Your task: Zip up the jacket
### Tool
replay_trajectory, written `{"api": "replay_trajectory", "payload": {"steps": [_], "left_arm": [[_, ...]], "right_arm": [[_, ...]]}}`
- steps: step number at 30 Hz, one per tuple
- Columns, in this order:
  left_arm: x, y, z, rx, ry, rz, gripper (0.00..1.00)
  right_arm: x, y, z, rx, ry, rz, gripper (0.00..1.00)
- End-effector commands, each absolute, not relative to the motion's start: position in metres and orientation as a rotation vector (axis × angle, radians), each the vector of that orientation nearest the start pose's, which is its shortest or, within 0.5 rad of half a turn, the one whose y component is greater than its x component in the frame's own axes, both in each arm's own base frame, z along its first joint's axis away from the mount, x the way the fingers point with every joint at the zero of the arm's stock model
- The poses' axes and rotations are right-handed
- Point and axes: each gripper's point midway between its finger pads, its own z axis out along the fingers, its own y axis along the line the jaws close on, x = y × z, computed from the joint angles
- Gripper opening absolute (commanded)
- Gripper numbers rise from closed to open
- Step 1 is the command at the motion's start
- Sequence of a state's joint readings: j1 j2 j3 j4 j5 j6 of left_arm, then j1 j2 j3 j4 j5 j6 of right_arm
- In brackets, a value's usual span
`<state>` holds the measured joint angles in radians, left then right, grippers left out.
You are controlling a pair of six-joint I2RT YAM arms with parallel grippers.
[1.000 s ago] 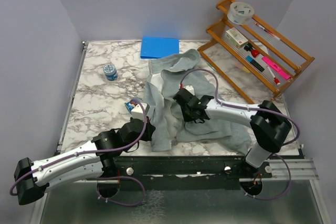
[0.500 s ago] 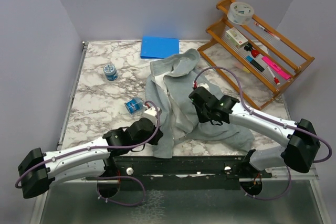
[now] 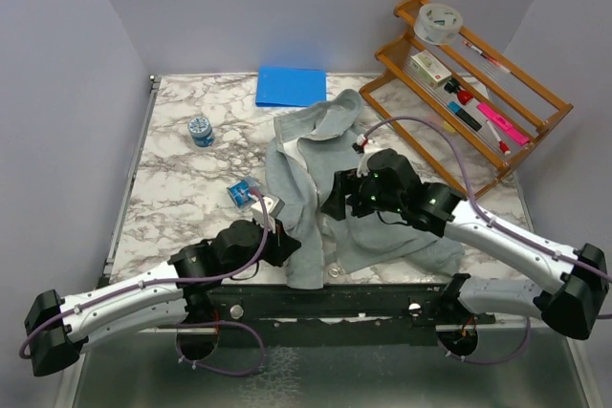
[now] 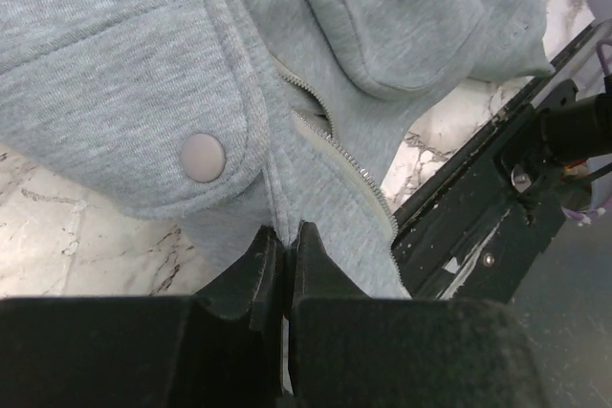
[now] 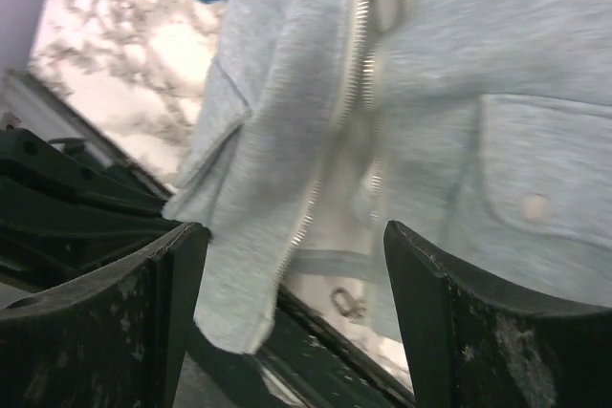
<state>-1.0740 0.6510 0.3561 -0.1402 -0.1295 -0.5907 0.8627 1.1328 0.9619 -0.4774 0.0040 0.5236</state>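
Jacket (image 3: 296,188), one only, lies spread over the middle of the marble surface (image 3: 182,179). Its hood is toward the far wall and its hem is at the near edge, between the two arms. The front is open: the right wrist view shows two rows of zipper teeth (image 5: 356,16) running side by side but apart, with paler lining between them. Two snaps show, one per wrist view: one snap (image 4: 204,157) on a pocket flap, and another snap (image 5: 535,205) on a pocket.

The left end effector (image 3: 290,247) sits low at the near edge. Its two fingers (image 4: 256,269) are pressed together and clamped on a fold of the jacket's left front panel, close beside the lower end of the zipper.

The right end effector (image 3: 335,205) is over the middle of the jacket, with its two fingers (image 5: 143,312) spread wide apart and the open front seen between them. They do not touch the fabric.

Around the jacket there are five other things. One blue folder (image 3: 291,86) lies flat at the far edge, just beside the hood. One blue-lidded jar (image 3: 200,130) stands to the left, well apart. One small blue packet (image 3: 241,194) lies near the left panel. One small ring-like thing lies by the hem. One wooden rack (image 3: 411,3) stands at the right, set diagonally. It carries one tape roll (image 3: 439,22) on its top end and several markers, too small to count surely.
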Motion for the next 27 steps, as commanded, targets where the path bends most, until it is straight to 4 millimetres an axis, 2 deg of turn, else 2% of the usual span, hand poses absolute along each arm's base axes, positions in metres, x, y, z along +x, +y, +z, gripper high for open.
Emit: {"api": "replay_trajectory", "payload": {"steps": [1,8,13,16,20,23,24,25,27], "left_arm": [[0.125,-0.249,0.138,0.422,2.035,-1.008,0.00],[0.124,-0.249,0.136,0.417,2.038,-1.015,0.00],[0.125,-0.247,0.136,0.412,2.042,-1.005,0.00],[0.127,-0.244,0.136,0.389,2.038,-0.989,0.00],[0.134,-0.234,0.133,0.318,2.052,-0.940,0.01],[0.138,-0.228,0.132,0.255,2.062,-0.915,0.21],[0.139,-0.226,0.131,0.235,2.065,-0.913,0.32],[0.140,-0.225,0.130,0.207,2.070,-0.912,0.41],[0.141,-0.224,0.128,0.157,2.082,-0.917,0.57]], "right_arm": [[0.195,0.323,0.187,-0.354,2.278,1.094,0.80],[0.208,0.362,0.165,-0.301,2.331,1.212,0.82],[0.210,0.375,0.144,-0.318,2.397,1.228,0.79],[0.206,0.381,0.135,-0.338,2.433,1.262,0.64],[0.206,0.387,0.137,-0.336,2.419,1.308,0.34],[0.210,0.388,0.144,-0.301,2.397,1.316,0.14],[0.211,0.389,0.147,-0.285,2.389,1.321,0.08],[0.213,0.390,0.149,-0.266,2.384,1.327,0.03],[0.219,0.392,0.154,-0.213,2.370,1.331,0.00]]}}
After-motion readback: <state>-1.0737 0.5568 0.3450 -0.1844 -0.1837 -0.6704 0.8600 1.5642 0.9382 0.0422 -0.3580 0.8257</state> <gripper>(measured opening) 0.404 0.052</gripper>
